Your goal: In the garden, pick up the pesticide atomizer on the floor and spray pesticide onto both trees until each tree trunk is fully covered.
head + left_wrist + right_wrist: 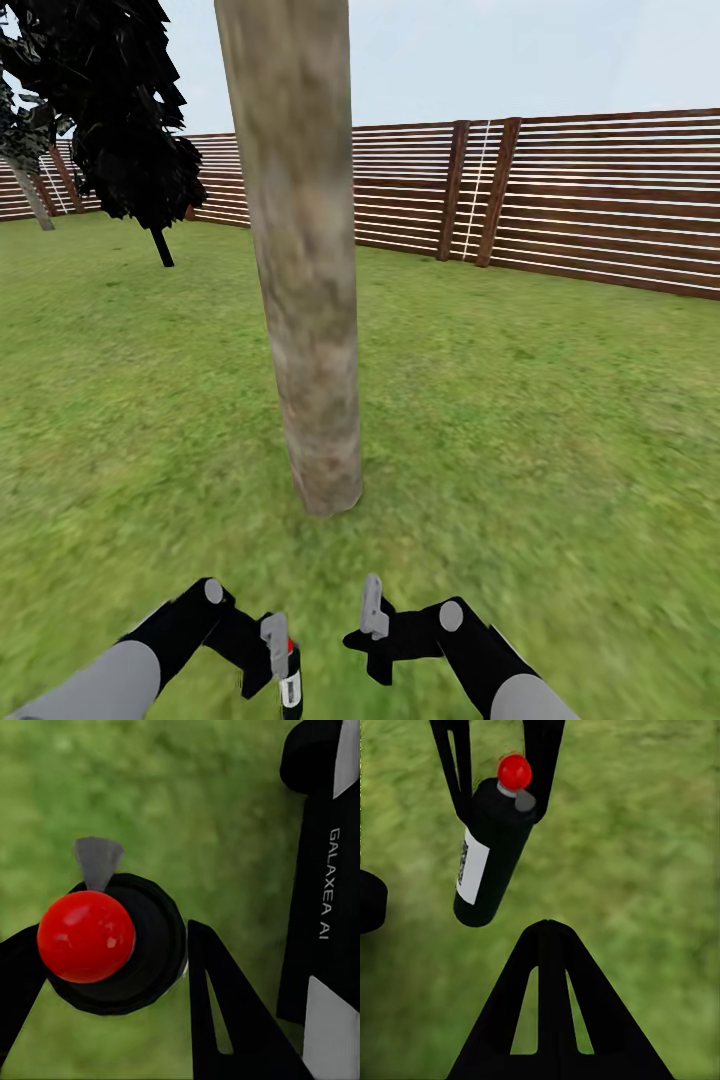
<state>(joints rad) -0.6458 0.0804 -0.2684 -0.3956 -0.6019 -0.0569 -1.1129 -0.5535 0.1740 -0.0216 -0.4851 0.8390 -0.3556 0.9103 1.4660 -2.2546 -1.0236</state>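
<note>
Atomizer: pesticide atomizer (pixel 487 847), a black cylinder with a white label, grey nozzle and red cap (pixel 85 936); held off the ground between the fingers of the left pincer (pixel 283 655).
Left pincer: clamped on the atomizer's upper body, just below the cap; one black finger (pixel 225 1012) on each side of the bottle.
Right pincer: (pixel 372 610) just beside the left pincer and apart from the atomizer, holding nothing; whether its fingers stand wide or narrow cannot be told.
Floor: blurry green lawn (pixel 560 420) beneath both pincers.
Tree trunk: thick, mottled grey-brown tree trunk (pixel 305 300) ahead of both pincers, rooted in the lawn between their lines, leaning slightly.
Dark tree: dark-leaved tree (pixel 130 130) beyond the trunk, on the left pincer's side.
Fence: brown slatted fence (pixel 600 200) farthest off, bounding the lawn.
</note>
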